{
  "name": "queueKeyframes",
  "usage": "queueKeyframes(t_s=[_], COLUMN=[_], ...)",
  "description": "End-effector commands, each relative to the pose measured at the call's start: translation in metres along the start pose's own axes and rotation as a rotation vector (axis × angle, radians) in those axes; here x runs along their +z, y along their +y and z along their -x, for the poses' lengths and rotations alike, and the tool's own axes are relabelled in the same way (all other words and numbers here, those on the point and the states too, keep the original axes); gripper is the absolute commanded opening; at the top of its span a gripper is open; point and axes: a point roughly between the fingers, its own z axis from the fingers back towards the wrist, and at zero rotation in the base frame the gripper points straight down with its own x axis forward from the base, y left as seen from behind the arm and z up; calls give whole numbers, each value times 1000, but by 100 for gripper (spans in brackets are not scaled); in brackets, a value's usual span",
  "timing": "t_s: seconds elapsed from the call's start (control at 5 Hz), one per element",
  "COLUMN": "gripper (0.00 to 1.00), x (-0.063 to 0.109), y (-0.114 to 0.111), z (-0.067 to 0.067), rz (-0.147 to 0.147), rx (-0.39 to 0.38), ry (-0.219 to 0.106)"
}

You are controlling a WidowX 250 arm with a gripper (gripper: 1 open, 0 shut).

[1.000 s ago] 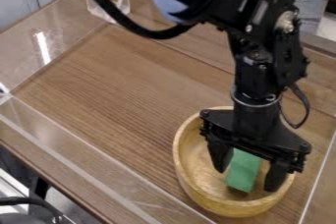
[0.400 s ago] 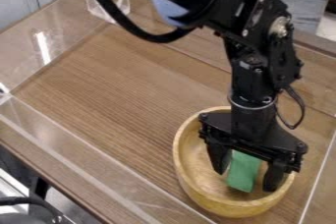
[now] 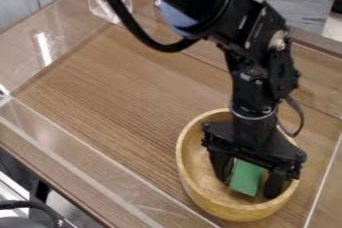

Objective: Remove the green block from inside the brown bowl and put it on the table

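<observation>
Compared with a second before, the black arm (image 3: 247, 47) had moved only slightly and the gripper (image 3: 250, 180) still sat inside the brown bowl (image 3: 195, 174), its fingers still reaching down close to the bowl's floor; the bowl itself and the green block (image 3: 247, 179) had not shifted. The jaws stood wide apart, one black finger on each side of the green block, which lay inside the bowl toward its right half, its bright green face showing between the fingers. Whether the fingers already touched the block's sides could not be told from this view; nothing looked lifted or clamped. The bowl rested on the table (image 3: 120, 92) near its right front corner, close to the low clear plastic walls (image 3: 74, 142) that ran along the table's edges. The gripper's body and the broad black bracket above the fingers covered the far part of the bowl's interior and the upper end of the block, so the block's full length was hidden. A dark cable (image 3: 127, 22) looped from the arm's upper part across the top of the view. A blue patch (image 3: 171, 14) showed on the arm, too covered to identify. Counted: one arm, one gripper with two fingers, one bowl, one green block, one table.
</observation>
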Motion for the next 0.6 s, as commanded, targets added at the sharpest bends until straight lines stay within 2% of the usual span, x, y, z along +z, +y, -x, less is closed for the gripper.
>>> queueKeyframes(t_s=[0.0,0.4], gripper=[0,0], x=[3,11], y=[-2,-2], z=[-8,-3], rz=[19,24], rx=[2,7], ry=[-30,8])
